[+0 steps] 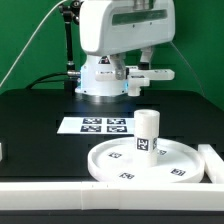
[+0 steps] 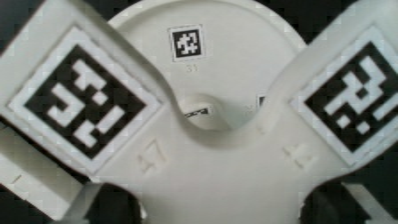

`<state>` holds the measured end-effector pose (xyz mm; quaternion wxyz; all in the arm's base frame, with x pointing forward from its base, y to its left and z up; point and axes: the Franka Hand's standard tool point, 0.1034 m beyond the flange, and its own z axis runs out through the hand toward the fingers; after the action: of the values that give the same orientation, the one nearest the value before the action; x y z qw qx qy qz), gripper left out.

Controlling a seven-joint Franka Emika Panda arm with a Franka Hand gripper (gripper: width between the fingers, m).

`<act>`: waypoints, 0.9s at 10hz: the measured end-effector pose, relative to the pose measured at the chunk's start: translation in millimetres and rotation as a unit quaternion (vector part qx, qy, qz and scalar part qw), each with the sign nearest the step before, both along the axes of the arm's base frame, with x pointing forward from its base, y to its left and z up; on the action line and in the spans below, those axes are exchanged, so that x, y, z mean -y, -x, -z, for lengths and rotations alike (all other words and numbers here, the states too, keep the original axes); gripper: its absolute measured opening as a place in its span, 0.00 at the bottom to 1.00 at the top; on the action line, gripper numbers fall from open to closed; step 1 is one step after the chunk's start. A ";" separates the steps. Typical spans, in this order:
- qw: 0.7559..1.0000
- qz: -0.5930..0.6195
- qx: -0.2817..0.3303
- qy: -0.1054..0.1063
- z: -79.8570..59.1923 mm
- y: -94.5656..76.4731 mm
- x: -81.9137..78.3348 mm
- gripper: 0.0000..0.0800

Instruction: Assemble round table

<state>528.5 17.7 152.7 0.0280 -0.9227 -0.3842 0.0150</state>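
Note:
The large rimmed round disc (image 1: 140,160) lies on the black table at the front. The short cylindrical leg (image 1: 148,132) stands upright at the disc's middle, with a tag on its side. My gripper (image 1: 138,74) hangs high above the table, behind the disc, shut on the cross-shaped foot piece (image 1: 154,73). In the wrist view the foot piece (image 2: 199,150) fills the picture, with tagged arms spreading out and an open, rounded gap between two of them. My gripper (image 2: 222,205) clamps it between dark fingers (image 2: 111,205) at either side.
The marker board (image 1: 103,125) lies flat on the table between the arm's base and the disc. A long white border wall (image 1: 60,200) runs along the front edge, with a separate side wall running back at the exterior view's right (image 1: 212,160).

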 end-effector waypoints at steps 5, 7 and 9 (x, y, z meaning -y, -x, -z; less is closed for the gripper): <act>1.000 -0.021 0.012 -0.001 0.1 -29.0 -7.2 0.56; 1.000 -0.022 0.020 -0.002 -1.7 -41.7 -15.9 0.56; 1.000 -0.020 0.018 -0.002 -0.2 -39.8 -13.5 0.56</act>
<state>568.3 31.2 152.9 0.0227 -0.9149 -0.4031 -0.0017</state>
